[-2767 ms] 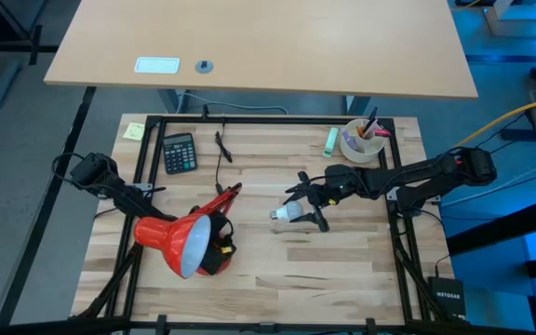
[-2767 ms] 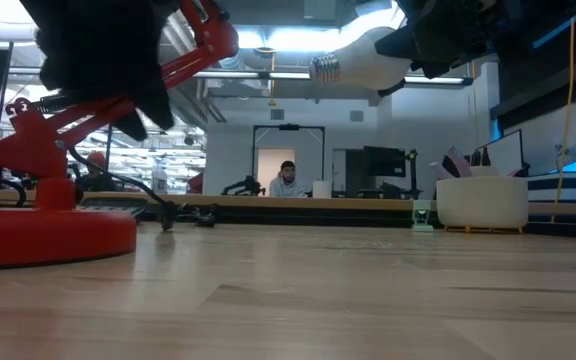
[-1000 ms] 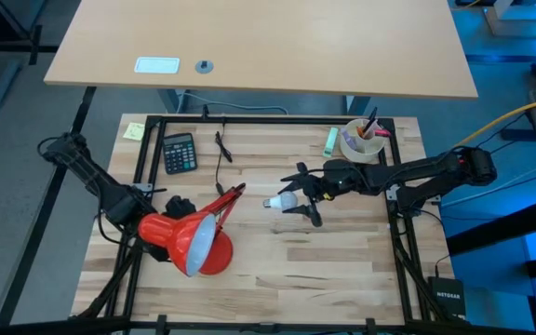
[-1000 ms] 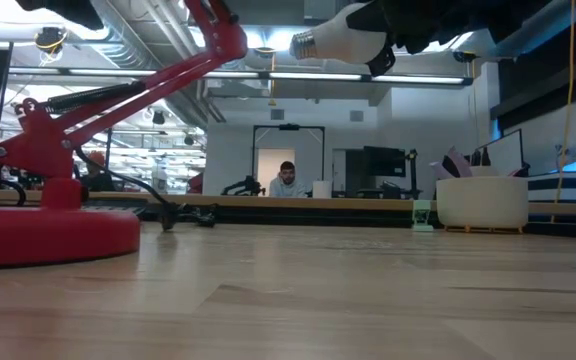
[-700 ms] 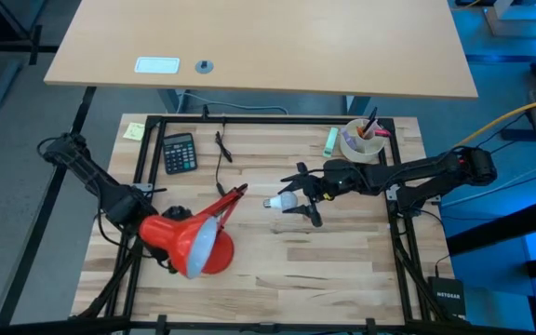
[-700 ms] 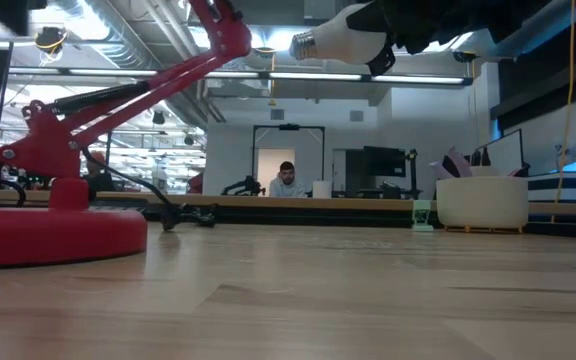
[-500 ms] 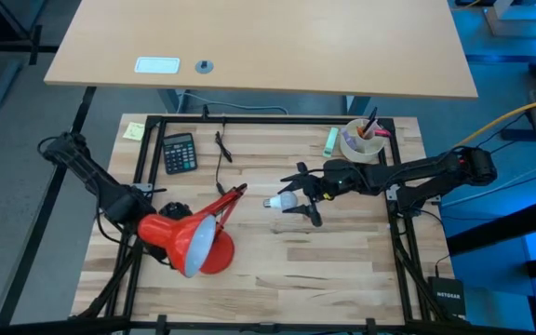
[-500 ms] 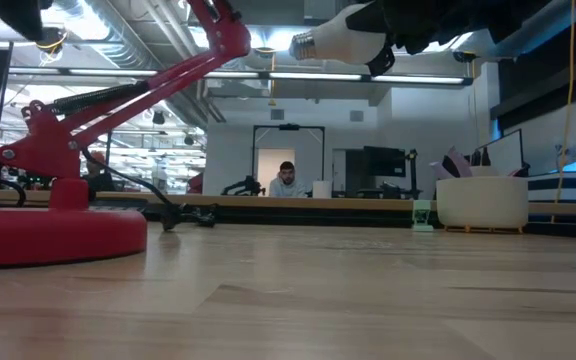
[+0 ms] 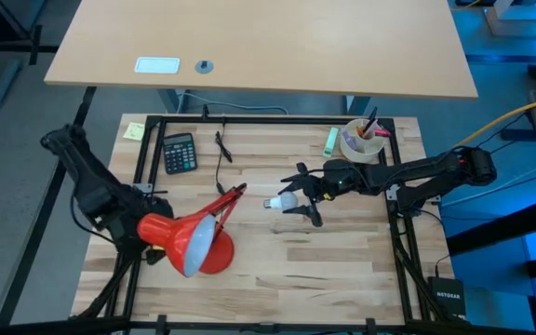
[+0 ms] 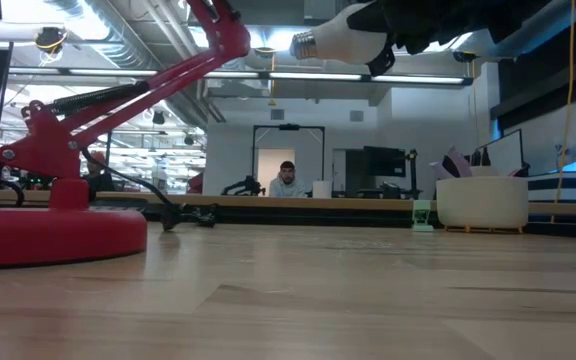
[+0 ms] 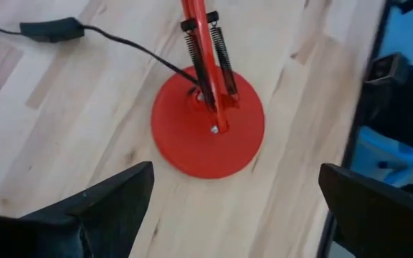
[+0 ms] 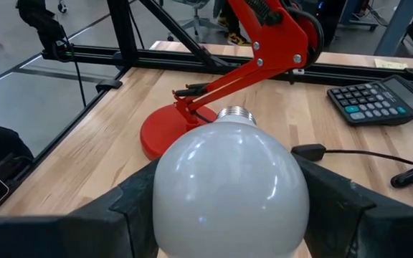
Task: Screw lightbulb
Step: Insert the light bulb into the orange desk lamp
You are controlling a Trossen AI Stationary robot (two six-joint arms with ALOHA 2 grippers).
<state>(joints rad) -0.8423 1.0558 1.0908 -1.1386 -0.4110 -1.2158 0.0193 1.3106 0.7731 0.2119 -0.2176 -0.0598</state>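
Right claw (image 9: pixel 298 197) is clamped on the lightbulb (image 9: pixel 277 201), held above the middle of the counter (image 9: pixel 342 270), screw base toward the red desk lamp (image 9: pixel 194 237). Left claw (image 11: pixel 228 208) is spread apart, empty, left of the lamp's round base (image 11: pixel 208 123), at the counter's left side.
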